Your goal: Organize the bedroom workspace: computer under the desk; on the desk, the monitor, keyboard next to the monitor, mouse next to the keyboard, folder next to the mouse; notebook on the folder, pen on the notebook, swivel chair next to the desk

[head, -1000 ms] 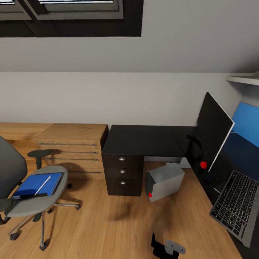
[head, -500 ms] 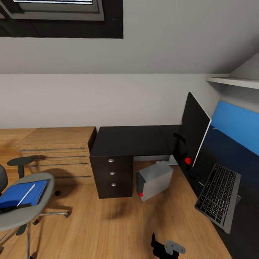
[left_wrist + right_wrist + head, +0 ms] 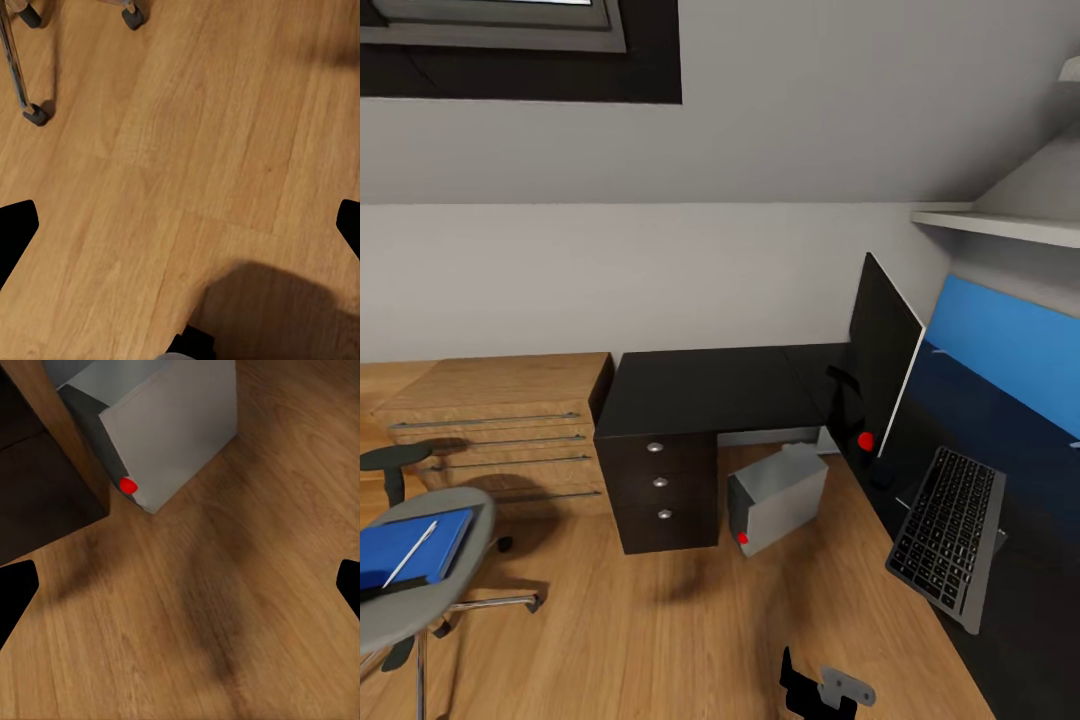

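Nearest of all, a small black-and-grey piece of the robot's own hardware is seen at the bottom edge of the head view, over bare wooden floor. In the left wrist view the left gripper is hung over that floor with its black fingertips set wide apart, nothing held; a chrome leg and casters are caught at one corner. The right gripper is just as wide and empty, aimed at the floor in front of the light grey boxy computer tower.

A bit further out, the grey-seated swivel chair is parked well apart from the glossy black L-shaped desk, with the flat bright blue folder on its seat and the thin white pen lying across it. The notebook can't really be made out from here, possibly hidden at the folder's dark edge.

The slim black-keyed keyboard is already laid on the desk's near wing, beside the wide black flat monitor; a small dark lump between them is probably the mouse. The tower is sat tilted on the floor in the desk's knee space.

So an approach step is judged to be in hand. Next, the folder would need to be reached at the chair and carried over beside the mouse.
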